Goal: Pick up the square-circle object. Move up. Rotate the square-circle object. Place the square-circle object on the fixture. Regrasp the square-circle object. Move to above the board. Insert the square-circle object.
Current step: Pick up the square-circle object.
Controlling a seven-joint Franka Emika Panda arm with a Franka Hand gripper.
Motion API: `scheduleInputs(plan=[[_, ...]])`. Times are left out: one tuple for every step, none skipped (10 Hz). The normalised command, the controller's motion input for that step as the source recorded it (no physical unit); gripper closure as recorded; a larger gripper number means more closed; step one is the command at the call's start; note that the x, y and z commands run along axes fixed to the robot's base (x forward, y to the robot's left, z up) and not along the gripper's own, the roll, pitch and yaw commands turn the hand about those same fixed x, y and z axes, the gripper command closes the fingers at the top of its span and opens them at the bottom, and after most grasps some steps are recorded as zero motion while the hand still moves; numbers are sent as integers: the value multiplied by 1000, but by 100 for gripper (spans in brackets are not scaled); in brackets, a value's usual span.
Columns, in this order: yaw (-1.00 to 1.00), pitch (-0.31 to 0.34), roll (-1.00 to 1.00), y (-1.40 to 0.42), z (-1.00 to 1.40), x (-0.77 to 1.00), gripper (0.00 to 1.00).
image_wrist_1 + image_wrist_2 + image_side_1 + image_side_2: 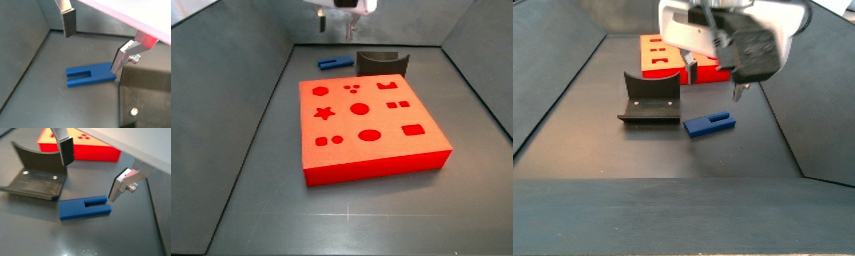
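The blue square-circle object [90,75] lies flat on the dark floor, its slotted end showing in both wrist views [83,208]. My gripper [92,52] hangs open just above it with nothing between the fingers, and one fingertip [115,195] is close over the peg's end. In a side view the gripper [735,92] hovers over the peg [710,124], right of the fixture [649,98]. The fixture [37,175] stands beside the peg, and the red board [365,125] lies past it. From the other side the peg [334,63] sits left of the fixture [381,62].
Grey walls enclose the floor on all sides [251,60]. The fixture's base plate [143,95] lies close beside the peg. The board [80,150] stands behind the fixture with darker cutouts on top.
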Motion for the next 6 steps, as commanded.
scheduleInputs(plan=[[-829,-203,-227,-66,-251,0,0],[-751,-263,-319,-11,-154,0,0],[-703,-291,-371,0,-126,3,0],[-640,-300,-424,0,-100,111,0],[-549,-257,-419,63,-186,283,0],[-314,-210,-323,160,-391,0,0]])
